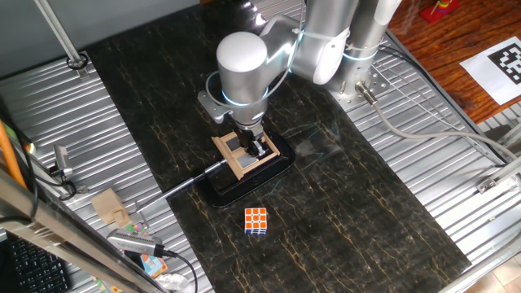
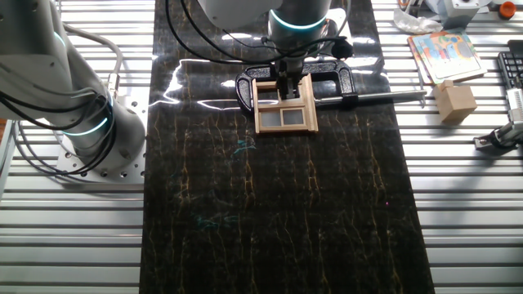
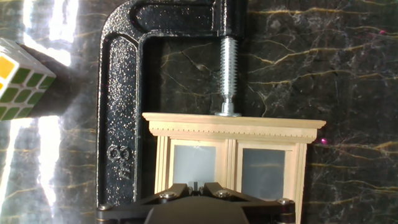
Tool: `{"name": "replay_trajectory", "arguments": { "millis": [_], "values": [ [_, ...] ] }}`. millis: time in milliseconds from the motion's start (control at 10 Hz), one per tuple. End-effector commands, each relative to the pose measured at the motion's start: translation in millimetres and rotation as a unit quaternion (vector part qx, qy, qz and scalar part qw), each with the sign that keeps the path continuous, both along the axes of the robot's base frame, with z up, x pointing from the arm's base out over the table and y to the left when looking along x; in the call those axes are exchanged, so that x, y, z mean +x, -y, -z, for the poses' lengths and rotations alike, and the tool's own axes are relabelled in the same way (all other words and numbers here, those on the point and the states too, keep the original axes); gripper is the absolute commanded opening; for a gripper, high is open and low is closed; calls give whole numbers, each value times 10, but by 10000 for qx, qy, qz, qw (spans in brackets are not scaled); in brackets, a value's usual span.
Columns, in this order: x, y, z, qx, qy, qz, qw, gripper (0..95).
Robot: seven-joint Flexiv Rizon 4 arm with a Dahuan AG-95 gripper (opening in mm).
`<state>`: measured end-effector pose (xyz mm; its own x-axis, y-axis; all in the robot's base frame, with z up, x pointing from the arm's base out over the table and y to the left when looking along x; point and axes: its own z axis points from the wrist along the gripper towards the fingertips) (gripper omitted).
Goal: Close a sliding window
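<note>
Now we see the fingers [image 3: 196, 186] low over the sliding window [image 3: 233, 158]. They look nearly together. Whether they grip the frame, we cannot tell.

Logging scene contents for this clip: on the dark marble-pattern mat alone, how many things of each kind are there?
Light-wood miniature sliding window: 1
Black cast-iron C-clamp: 1
Orange-white multicoloured puzzle cube: 1
Total: 3
</note>
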<state>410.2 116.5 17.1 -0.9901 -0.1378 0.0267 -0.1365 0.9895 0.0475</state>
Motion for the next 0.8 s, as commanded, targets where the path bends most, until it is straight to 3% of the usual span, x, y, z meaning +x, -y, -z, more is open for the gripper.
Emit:
{"name": "replay_trajectory", "arguments": {
  "millis": [100, 800],
  "values": [
    [-8, 3, 5, -2, -3, -1, 10000, 0],
    [-20, 2, 8, 16, -93, -32, 10000, 0]
  ]
}}
